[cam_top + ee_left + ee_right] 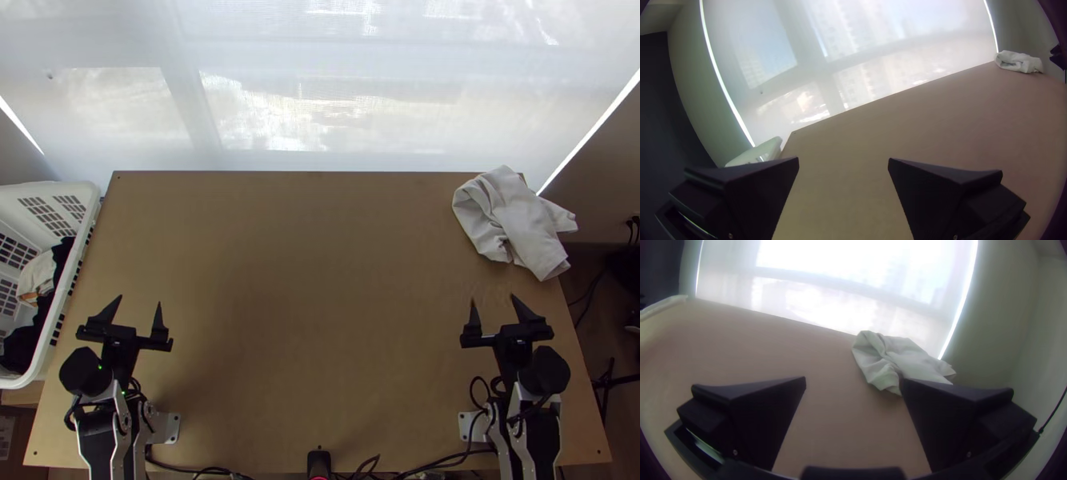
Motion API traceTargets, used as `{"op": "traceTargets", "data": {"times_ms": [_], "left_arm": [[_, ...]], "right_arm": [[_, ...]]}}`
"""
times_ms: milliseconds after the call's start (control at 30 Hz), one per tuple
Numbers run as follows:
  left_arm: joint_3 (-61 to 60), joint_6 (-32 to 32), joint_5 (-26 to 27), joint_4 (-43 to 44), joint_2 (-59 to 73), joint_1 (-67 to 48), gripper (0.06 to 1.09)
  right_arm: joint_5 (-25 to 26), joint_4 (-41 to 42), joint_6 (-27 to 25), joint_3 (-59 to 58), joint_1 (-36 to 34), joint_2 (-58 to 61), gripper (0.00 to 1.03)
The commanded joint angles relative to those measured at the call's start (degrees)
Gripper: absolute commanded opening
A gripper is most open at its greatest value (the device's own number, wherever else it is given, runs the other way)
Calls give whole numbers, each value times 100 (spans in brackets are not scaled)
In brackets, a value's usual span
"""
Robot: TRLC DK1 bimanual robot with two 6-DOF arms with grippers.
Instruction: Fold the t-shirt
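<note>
White cotton, by the look of it, the t-shirt (512, 222) lies bunched over the far right corner of the table (304, 280), with part of it hanging past the right edge. It should be light and limp, nothing fragile; it will sag wherever it is not held, and inner layers may slip apart as it lifts. I'd take hold at the folds on its left side, inside the edge, pinching more than 1 layer for the first drag; a hem or the shoulders can be looked for once it is opened out. The right gripper (493, 298) stands wide open with nothing in it, near the shirt on its near side. The left gripper (140, 301) is wide open too, holding nothing, over the near left part and well apart from the cloth. The overhang could pull the shirt off the right edge if nudged outward, so draw it toward the middle, where there's room for 2 arms to spread it. The basket (48, 188) sits beside the left edge, so wide sweeps there need care.
</note>
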Motion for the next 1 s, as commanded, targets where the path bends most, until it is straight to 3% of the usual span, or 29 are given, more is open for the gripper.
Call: {"op": "traceTargets", "data": {"times_ms": [0, 100, 200, 300, 367, 467, 733, 867, 967], "left_arm": [[98, 106, -430, 239, 27, 311, 104], [142, 89, -518, 274, 54, 495, 104], [256, 18, -649, 327, 309, 724, 104], [757, -439, -957, -235, 1012, 838, 104], [1153, -922, -1300, -974, 1495, 794, 104], [1346, -1362, -1599, -1404, 1574, 803, 104], [1988, -1880, -1774, -1650, 1548, 1198, 104], [2638, -2223, -1774, -1932, 2427, 1603, 104], [3236, -2601, -2020, -2600, 3490, 1638, 104]], "right_arm": [[294, 73, 1030, 2, 1023, -3, 98], [320, 55, 1804, 11, 1410, -3, 98], [329, 47, 2516, 11, 2289, -12, 98], [329, 38, 2533, 11, 2895, -3, 98], [329, 47, 2577, 11, 3106, -3, 98], [329, 47, 2604, 11, 3308, -12, 98], [329, 47, 2604, 11, 3528, -3, 98], [338, 55, 2604, 11, 4486, -12, 98], [452, 178, 2674, 11, 4583, -3, 98]]}}
